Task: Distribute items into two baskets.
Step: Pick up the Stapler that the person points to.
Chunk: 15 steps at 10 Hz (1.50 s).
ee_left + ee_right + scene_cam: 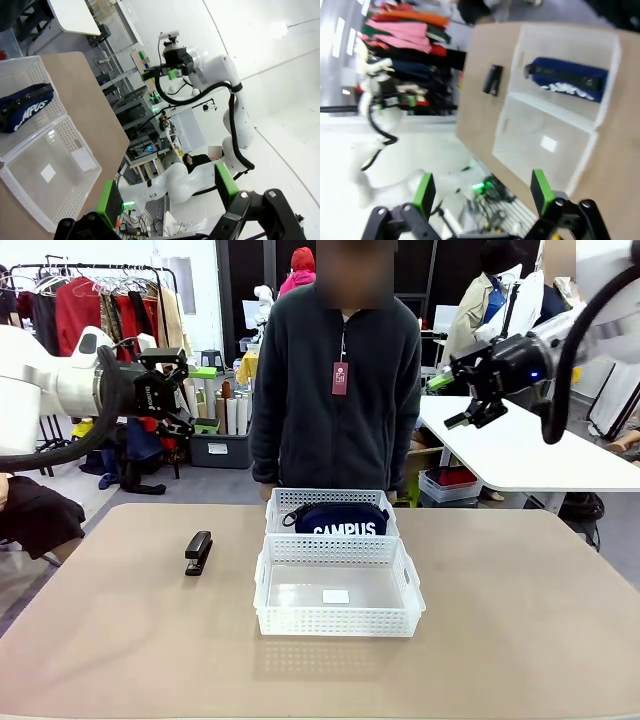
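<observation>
Two white lattice baskets stand end to end at the table's middle. The far basket (281,503) (25,70) (612,47) holds the navy "CAMPUS" pouch (341,519) (26,108) (568,80). The near basket (335,621) (82,185) (501,131) holds nothing but a small white label. The black stapler (198,552) (493,79) lies on the table left of the baskets. My left gripper (166,390) (167,192) hangs open high above the table's left side. My right gripper (470,392) (482,192) (160,75) hangs open high on the right. Neither touches anything.
A person in a dark fleece (335,390) stands at the far edge, right behind the baskets. The tan table (520,620) has bare room on both sides of the baskets. Clothes racks (90,300) and a white table (520,455) stand farther back.
</observation>
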### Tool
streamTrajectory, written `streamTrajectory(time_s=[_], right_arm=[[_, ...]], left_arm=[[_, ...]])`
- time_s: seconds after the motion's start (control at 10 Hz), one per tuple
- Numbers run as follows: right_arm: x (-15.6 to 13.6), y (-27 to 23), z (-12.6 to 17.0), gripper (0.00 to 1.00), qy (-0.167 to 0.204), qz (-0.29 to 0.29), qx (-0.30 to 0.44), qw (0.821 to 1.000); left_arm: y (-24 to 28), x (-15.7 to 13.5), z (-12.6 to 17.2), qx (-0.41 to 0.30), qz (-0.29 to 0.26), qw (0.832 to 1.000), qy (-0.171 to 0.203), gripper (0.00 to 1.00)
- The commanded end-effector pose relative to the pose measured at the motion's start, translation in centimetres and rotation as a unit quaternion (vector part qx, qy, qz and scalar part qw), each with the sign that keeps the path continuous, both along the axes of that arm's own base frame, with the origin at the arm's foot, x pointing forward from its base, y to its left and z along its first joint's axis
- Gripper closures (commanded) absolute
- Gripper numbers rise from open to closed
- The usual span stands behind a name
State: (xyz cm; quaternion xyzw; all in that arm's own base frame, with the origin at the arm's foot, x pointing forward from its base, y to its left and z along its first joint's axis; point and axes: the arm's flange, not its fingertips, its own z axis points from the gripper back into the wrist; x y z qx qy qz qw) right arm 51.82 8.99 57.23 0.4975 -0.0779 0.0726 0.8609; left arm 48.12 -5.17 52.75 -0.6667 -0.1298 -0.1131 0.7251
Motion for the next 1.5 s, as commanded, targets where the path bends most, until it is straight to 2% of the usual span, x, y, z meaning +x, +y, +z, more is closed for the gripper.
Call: streamTrajectory(time_s=[0.0, 0.2, 0.4, 0.5, 0.6, 0.8, 0.9, 1.0, 1.3, 1.4], right_arm=[[-3.4, -0.7, -1.0, 0.00, -0.023, -0.030, 0.071, 0.997], [-4.5, -2.1, -2.5, 0.00, -0.026, -0.052, 0.126, 0.990], [-3.8, -3.0, -5.0, 0.00, -0.014, -0.064, 0.155, 0.986], [-2.6, -2.8, -5.4, 0.00, -0.010, -0.032, 0.131, 0.991], [-4.3, -3.2, -3.9, 0.00, -0.006, -0.059, 0.134, 0.989], [-4.3, -3.2, -3.9, 0.00, -0.006, -0.059, 0.134, 0.989], [-3.8, -3.1, -5.3, 0.00, -0.002, -0.054, 0.135, 0.989], [-1.9, -3.4, -5.8, 0.00, 0.013, -0.029, 0.198, 0.980], [1.5, -4.2, -7.4, 0.00, 0.040, -0.017, 0.279, 0.959], [1.8, -4.3, -7.4, 0.00, 0.037, -0.016, 0.275, 0.961]], left_arm=[[0.1, -0.1, 0.3, -0.001, 0.000, 1.000, -0.002, 0.00], [0.1, -0.1, 0.3, -0.001, 0.000, 1.000, -0.002, 0.00], [0.1, -0.1, 0.3, -0.001, 0.000, 1.000, -0.002, 0.00], [0.1, -0.1, 0.3, -0.001, 0.000, 1.000, -0.002, 0.00], [0.1, -0.1, 0.3, -0.001, 0.000, 1.000, -0.002, 0.00], [0.1, -0.1, 0.3, -0.001, 0.000, 1.000, -0.002, 0.00], [0.1, -0.1, 0.3, -0.001, 0.000, 1.000, -0.002, 0.00], [0.1, -0.1, 0.3, -0.001, 0.000, 1.000, -0.002, 0.00], [0.1, -0.1, 0.3, -0.001, 0.000, 1.000, -0.002, 0.00], [0.1, -0.1, 0.3, -0.001, 0.000, 1.000, -0.002, 0.00]])
